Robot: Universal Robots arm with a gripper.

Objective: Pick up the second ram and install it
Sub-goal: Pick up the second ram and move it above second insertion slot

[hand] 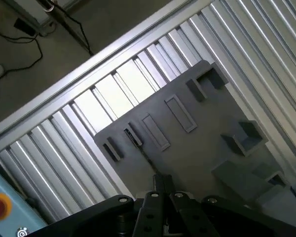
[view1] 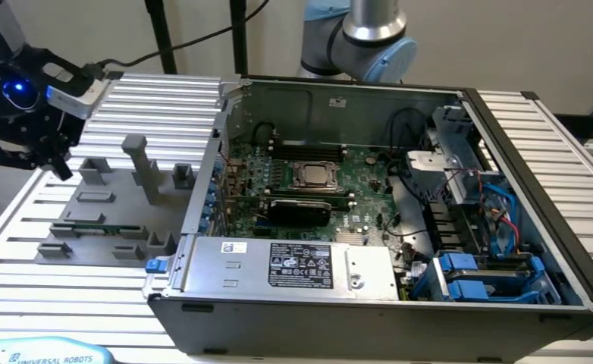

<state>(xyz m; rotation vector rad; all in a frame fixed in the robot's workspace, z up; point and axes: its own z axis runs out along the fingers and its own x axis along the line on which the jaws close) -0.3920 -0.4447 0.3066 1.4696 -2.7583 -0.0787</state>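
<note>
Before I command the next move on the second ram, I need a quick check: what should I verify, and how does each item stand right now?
1. Ram in the fixture: ok, a green strip lies in a slot.
2. Hand open for a pick: not ok, it is shut.
3. Hand empty: ok, it holds nothing.
4. Hand near the fixture, away from the case: ok, the wrist view looks down on the fixture.
5. Case open, motherboard exposed: ok.
6. Free slot on the motherboard: cannot tell.
</note>
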